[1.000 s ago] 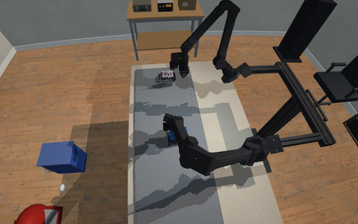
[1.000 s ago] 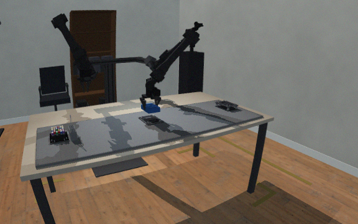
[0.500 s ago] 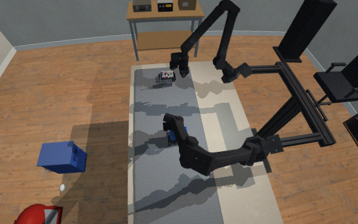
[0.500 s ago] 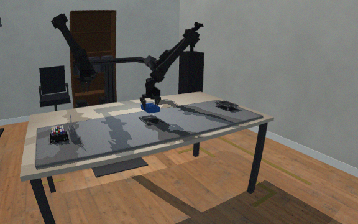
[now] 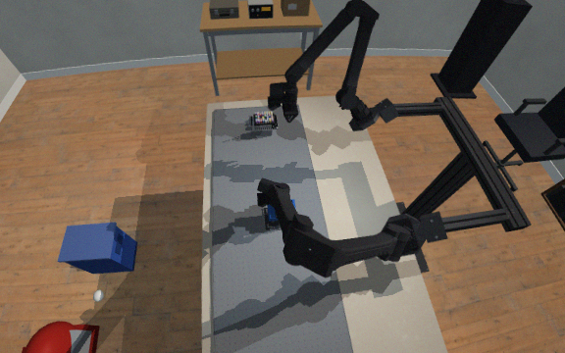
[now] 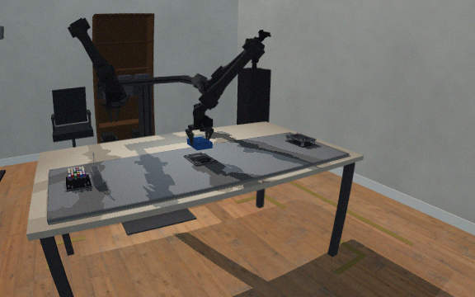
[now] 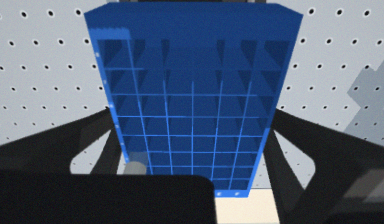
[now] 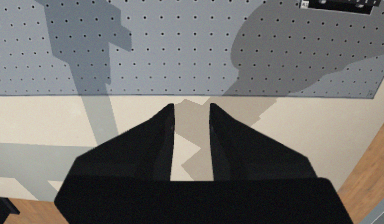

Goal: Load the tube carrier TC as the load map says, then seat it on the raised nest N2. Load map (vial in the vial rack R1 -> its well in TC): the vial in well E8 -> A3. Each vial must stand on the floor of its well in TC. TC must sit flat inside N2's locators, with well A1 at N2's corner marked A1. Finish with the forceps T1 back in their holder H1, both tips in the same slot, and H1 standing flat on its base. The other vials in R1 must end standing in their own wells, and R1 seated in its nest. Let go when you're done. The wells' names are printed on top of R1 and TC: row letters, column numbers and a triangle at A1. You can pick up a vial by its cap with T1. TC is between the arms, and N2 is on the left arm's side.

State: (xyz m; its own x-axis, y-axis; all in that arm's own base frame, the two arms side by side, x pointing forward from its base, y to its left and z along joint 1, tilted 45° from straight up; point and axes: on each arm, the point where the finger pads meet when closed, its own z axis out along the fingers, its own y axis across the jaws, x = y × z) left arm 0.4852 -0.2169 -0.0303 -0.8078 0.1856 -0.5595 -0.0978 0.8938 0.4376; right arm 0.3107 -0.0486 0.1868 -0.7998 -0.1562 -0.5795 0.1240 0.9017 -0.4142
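Left gripper (image 6: 199,135) (image 7: 193,120) gripping the blue tube carrier (image 6: 199,143) (image 7: 193,107).
Right gripper (image 6: 115,120) (image 8: 192,105) hovering, its jaws standing narrowly apart.
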